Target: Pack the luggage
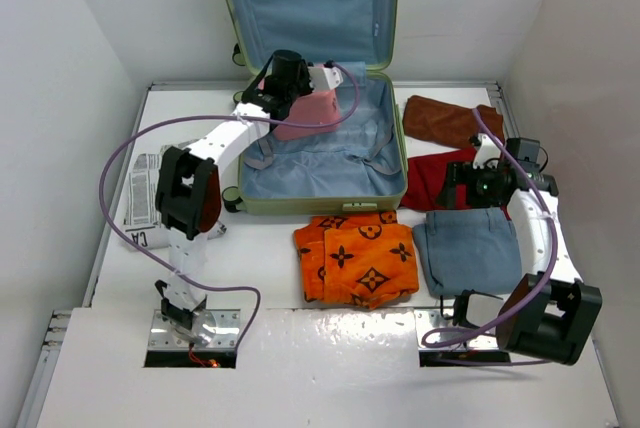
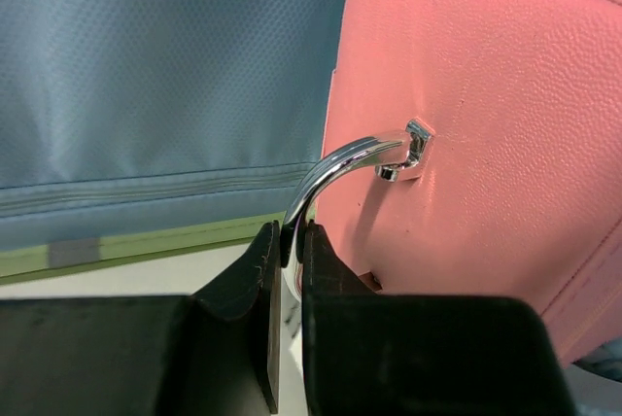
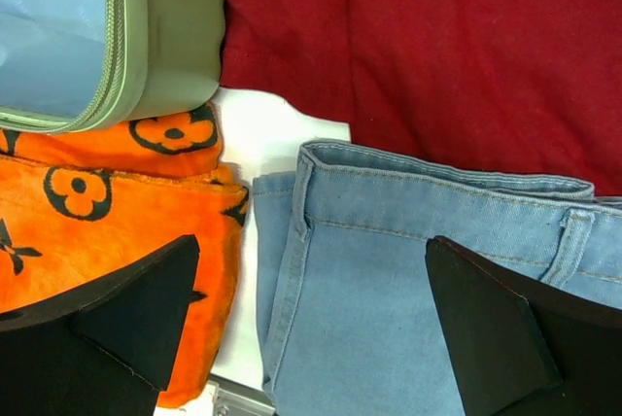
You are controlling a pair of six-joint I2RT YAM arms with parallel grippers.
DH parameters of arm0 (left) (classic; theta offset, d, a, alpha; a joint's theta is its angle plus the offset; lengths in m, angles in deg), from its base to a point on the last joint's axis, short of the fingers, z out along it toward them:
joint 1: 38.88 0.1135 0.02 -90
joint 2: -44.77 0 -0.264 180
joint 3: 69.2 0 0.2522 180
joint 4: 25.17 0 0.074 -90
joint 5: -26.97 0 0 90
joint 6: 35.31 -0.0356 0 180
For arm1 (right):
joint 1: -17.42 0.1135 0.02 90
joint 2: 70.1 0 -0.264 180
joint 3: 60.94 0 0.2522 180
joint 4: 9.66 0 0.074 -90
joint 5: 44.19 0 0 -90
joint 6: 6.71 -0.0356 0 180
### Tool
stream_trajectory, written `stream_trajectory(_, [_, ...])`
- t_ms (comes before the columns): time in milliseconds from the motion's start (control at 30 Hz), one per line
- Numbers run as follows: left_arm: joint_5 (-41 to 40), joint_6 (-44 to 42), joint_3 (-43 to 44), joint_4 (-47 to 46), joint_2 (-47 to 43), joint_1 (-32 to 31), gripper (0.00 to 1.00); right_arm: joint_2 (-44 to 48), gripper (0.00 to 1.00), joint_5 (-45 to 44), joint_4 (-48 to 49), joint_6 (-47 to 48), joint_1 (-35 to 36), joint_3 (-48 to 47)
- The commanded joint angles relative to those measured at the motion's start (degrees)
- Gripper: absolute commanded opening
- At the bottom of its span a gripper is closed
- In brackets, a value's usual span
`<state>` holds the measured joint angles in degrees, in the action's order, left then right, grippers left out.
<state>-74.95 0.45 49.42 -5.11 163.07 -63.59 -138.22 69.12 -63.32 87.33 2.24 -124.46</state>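
Note:
The light-green luggage (image 1: 320, 203) lies open at the back middle, its lid upright and blue lining showing. A small pink case (image 1: 305, 116) sits in its back left corner. My left gripper (image 1: 300, 83) is over that corner, shut on the pink case's chrome handle (image 2: 335, 168). My right gripper (image 1: 470, 186) is open and empty above the folded blue jeans (image 1: 468, 248), which also fill the right wrist view (image 3: 408, 280), next to the dark red cloth (image 1: 435, 178) and the orange patterned cloth (image 1: 357, 256).
A brown towel (image 1: 450, 120) lies at the back right. A printed paper (image 1: 142, 198) lies at the left by my left arm. White walls close in the table on both sides and behind the luggage lid.

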Motion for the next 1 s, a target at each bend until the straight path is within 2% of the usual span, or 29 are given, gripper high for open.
stream_trajectory(0, [-2.84, -5.26, 3.78, -9.12, -0.88, 0.28, 0.00, -0.35, 1.00, 1.91, 0.09, 0.80, -0.29, -2.19])
stream_trajectory(400, [-6.45, -14.22, 2.37, -13.59, 1.40, 1.95, 0.00, -2.19, 1.00, 3.58, 0.44, 0.36, -0.11, -2.62])
stream_trajectory(567, [-8.64, -14.76, 1.84, -16.94, 4.04, 1.95, 0.00, -2.37, 1.00, 3.58, 0.26, 0.27, -0.11, -2.71])
stream_trajectory(733, [-8.12, -13.53, 1.23, -15.53, 5.36, 1.95, 0.01, -2.28, 1.00, 2.97, -0.27, 0.98, -0.20, -2.54])
stream_trajectory(967, [-7.33, -11.86, -4.83, -14.04, 3.43, 1.95, 0.07, -2.19, 1.00, 3.06, -0.27, 0.98, -0.20, -2.71])
